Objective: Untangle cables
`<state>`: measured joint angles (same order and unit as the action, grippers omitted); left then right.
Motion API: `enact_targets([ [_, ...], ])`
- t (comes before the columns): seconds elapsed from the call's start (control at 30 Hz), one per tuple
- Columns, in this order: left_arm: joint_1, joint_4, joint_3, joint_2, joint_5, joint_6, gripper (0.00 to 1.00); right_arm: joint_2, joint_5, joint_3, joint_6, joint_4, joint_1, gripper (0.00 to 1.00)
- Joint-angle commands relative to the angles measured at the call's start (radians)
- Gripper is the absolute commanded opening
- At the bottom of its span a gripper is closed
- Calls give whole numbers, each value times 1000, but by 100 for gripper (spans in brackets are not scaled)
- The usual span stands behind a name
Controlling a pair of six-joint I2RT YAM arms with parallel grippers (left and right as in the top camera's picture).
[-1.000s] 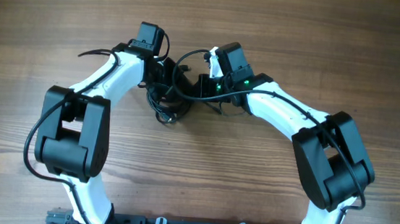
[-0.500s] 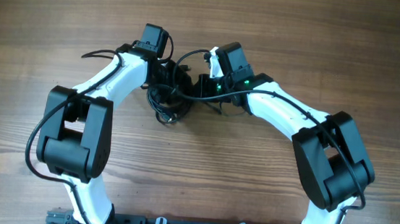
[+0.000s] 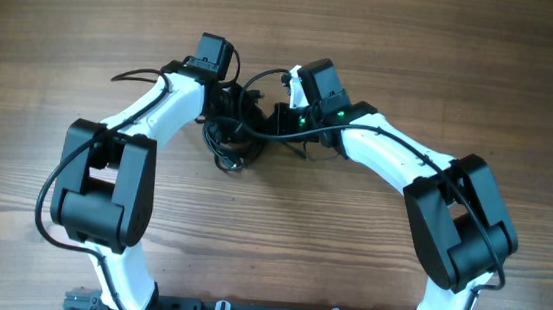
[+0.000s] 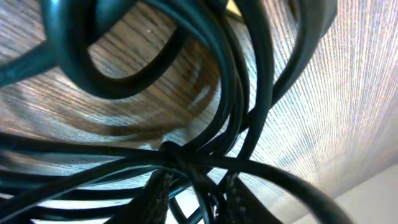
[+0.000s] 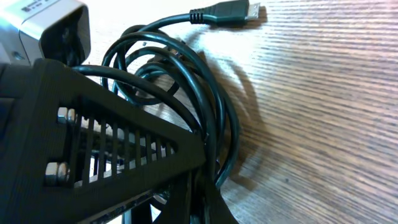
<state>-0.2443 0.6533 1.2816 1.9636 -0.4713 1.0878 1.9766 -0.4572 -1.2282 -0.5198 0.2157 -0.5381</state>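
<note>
Cables: black tangle lying mid-bench, far from every edge, bare wood stretching all around. Right fingers pressing together against the coil. Left fingers sitting among strands, partly open.

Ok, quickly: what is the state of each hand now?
Left hand: in among the cables; partly open.
Right hand: closed; whether it grips a cable cannot be told.
</note>
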Motion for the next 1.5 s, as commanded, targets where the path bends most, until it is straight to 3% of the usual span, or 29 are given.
enact_targets([
  [0.0,-7,8,-6,13,13,21,24,-22,-11,-8,-3,-10,3,4],
  [0.1,-7,8,-6,13,13,21,22,-22,-11,-8,-4,-10,3,4],
  [0.17,-7,12,-6,13,13,20,29,-22,-12,-8,-4,-9,3,4],
  [0.5,-7,27,-6,13,20,19,37,-22,-11,-8,-4,11,3,4],
  [1.0,-12,16,-6,13,-2,47,24,-22,-11,-8,-4,10,3,4],
  [1.2,-45,15,-6,13,72,104,27,-22,-12,-8,-5,10,3,4],
  [1.47,-79,-19,-6,13,130,134,20,-22,-11,-8,-8,17,3,4],
])
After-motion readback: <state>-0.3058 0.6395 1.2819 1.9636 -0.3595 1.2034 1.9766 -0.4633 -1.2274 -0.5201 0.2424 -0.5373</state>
